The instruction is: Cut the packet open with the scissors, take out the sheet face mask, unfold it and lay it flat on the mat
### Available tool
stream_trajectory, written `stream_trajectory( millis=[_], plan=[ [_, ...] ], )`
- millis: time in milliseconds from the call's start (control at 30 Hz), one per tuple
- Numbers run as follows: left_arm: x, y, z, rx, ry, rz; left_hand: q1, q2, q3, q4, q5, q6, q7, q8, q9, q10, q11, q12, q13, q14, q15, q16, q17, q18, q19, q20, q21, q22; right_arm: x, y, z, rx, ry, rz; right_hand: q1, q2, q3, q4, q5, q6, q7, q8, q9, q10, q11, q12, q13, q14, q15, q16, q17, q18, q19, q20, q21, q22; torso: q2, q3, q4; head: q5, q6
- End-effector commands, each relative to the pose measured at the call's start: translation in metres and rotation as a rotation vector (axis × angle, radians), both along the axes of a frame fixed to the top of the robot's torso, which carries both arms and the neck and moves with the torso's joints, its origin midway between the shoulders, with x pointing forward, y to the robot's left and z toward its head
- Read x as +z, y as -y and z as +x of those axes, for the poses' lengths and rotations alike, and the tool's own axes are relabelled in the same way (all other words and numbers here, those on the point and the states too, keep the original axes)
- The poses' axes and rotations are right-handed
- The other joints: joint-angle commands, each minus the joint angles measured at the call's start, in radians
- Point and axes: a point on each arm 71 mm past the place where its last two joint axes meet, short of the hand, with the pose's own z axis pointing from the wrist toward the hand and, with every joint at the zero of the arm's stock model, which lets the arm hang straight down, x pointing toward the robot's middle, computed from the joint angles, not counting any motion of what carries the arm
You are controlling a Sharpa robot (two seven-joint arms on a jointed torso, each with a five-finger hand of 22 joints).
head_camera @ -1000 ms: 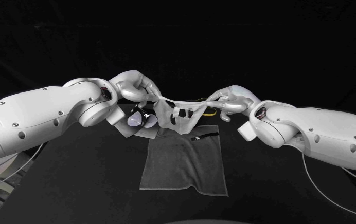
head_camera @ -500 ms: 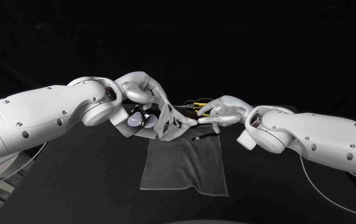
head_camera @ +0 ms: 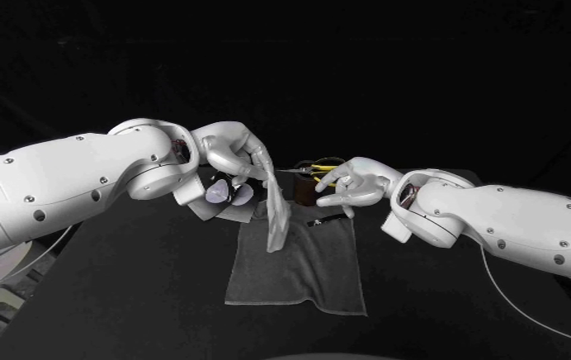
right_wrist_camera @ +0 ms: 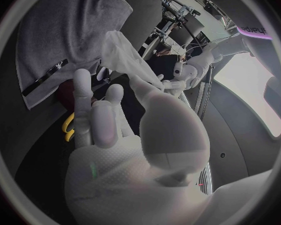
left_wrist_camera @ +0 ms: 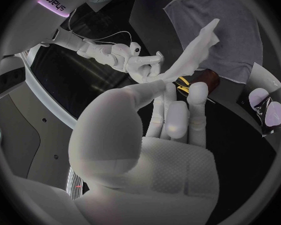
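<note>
The left hand pinches a limp white sheet mask above the grey cloth mat; the empty, spread right hand should probably grasp its free edge.

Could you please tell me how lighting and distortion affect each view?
Head view: the black table is swallowed by darkness, while the grey mat and white mask stand out. Left wrist view: fisheye bends the mat's edges. Right wrist view: glare at one rim.

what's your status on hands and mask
Left hand pinches the sheet mask; right hand empty, fingers apart. Mask hangs bunched over the mat, not laid flat. Scissors beyond the mat, nothing blocking.
</note>
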Motion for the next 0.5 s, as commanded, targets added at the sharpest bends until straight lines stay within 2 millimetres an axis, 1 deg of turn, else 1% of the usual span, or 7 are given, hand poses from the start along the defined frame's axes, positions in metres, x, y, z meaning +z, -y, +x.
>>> stream_trajectory(
  millis=[33,67,133,200,300,367,500],
  plan=[
    [-0.001,0.003,-0.004,-0.062,-0.021,0.052,-0.002,0.005,0.002,-0.007,0.006,0.006,-0.001,0.003,0.043,0.001,-0.009,0.005,0.002,0.001,0.002,0.005,0.004,-0.006,0.008,0.0,0.006,0.002,0.004,-0.004,0.001,0.0,0.051,-0.019,0.019,0.004,-0.008,0.0,-0.002,0.012,0.0,-0.005,-0.002,0.012,-0.004,0.011,0.004,0.007,-0.001,0.007,0.004,0.019,0.012,0.0,-0.006,-0.003,0.0,-0.0003,-0.0002,-0.002,0.0],
    [-0.001,0.003,-0.004,-0.066,-0.021,0.056,-0.002,0.005,0.002,-0.007,0.006,0.006,-0.001,0.003,0.043,0.001,-0.009,0.005,0.002,0.001,0.002,0.005,0.004,-0.006,0.008,0.0,0.006,0.002,0.005,-0.006,0.002,0.002,0.056,-0.012,0.019,0.004,-0.008,0.0,-0.002,0.012,0.0,-0.005,-0.002,0.012,-0.004,0.011,0.004,0.007,-0.001,0.007,0.004,0.019,0.012,0.0,-0.006,-0.003,0.0,-0.0003,-0.0002,0.001,0.0],
    [-0.001,0.005,-0.005,-0.077,-0.021,0.067,-0.002,0.005,0.002,-0.007,0.006,0.006,-0.001,0.003,0.043,0.001,-0.009,0.005,0.002,0.001,0.002,0.005,0.004,-0.006,0.008,0.0,0.006,0.002,0.007,-0.012,0.002,0.007,0.073,0.009,0.032,0.014,-0.008,0.0,0.0,0.016,-0.001,-0.007,-0.003,0.021,-0.005,0.024,0.012,0.011,-0.002,0.013,0.009,0.019,0.016,-0.001,-0.007,-0.005,0.001,0.0002,0.0002,0.003,0.001],
    [-0.001,0.006,-0.006,-0.086,-0.02,0.078,-0.002,0.005,0.003,-0.007,0.006,0.006,-0.001,0.003,0.043,0.001,-0.009,0.005,0.002,0.002,0.002,0.006,0.007,-0.007,0.011,0.0,0.01,0.005,0.01,-0.02,0.001,0.013,0.097,0.036,0.041,0.02,-0.007,-0.001,0.001,0.018,-0.001,-0.009,-0.005,0.029,-0.006,0.039,0.022,0.016,-0.003,0.022,0.016,0.018,0.021,-0.002,-0.001,-0.004,0.001,0.0011,0.0016,0.002,-0.001],
    [-0.002,0.009,-0.007,-0.095,-0.019,0.092,-0.002,0.005,0.003,-0.007,0.006,0.006,-0.001,0.003,0.043,0.001,-0.009,0.005,0.002,0.004,0.002,0.006,0.009,-0.008,0.014,0.0,0.013,0.007,0.014,-0.031,0.0,0.021,0.13,0.073,0.053,0.027,-0.005,-0.003,0.006,0.02,-0.001,-0.012,-0.006,0.035,-0.006,0.052,0.031,0.019,-0.003,0.027,0.021,0.017,0.026,-0.003,0.008,-0.002,0.001,0.0008,0.0022,0.003,-0.001],
    [-0.002,0.011,-0.007,-0.099,-0.018,0.101,-0.002,0.005,0.003,-0.007,0.006,0.006,-0.001,0.003,0.043,0.001,-0.009,0.005,0.002,0.004,0.002,0.007,0.011,-0.008,0.015,0.0,0.014,0.008,0.017,-0.039,-0.001,0.029,0.145,0.092,0.057,0.03,-0.004,-0.004,0.007,0.024,-0.002,-0.012,-0.007,0.039,-0.007,0.059,0.036,0.021,-0.004,0.031,0.024,0.016,0.03,-0.003,0.015,0.0,0.001,0.0,0.0014,0.004,-0.003],
    [-0.002,0.014,-0.006,-0.099,-0.015,0.111,-0.003,0.005,0.003,-0.007,0.006,0.006,-0.001,0.003,0.043,0.001,-0.009,0.005,0.002,0.006,0.002,0.008,0.014,-0.009,0.019,0.0,0.019,0.012,0.02,-0.049,-0.002,0.046,0.158,0.114,0.059,0.032,-0.004,-0.004,0.007,0.028,-0.002,-0.011,-0.007,0.041,-0.007,0.063,0.038,0.022,-0.004,0.032,0.025,0.015,0.032,-0.004,0.019,0.001,0.0,-0.0004,0.0005,0.007,-0.003]
  ],
)
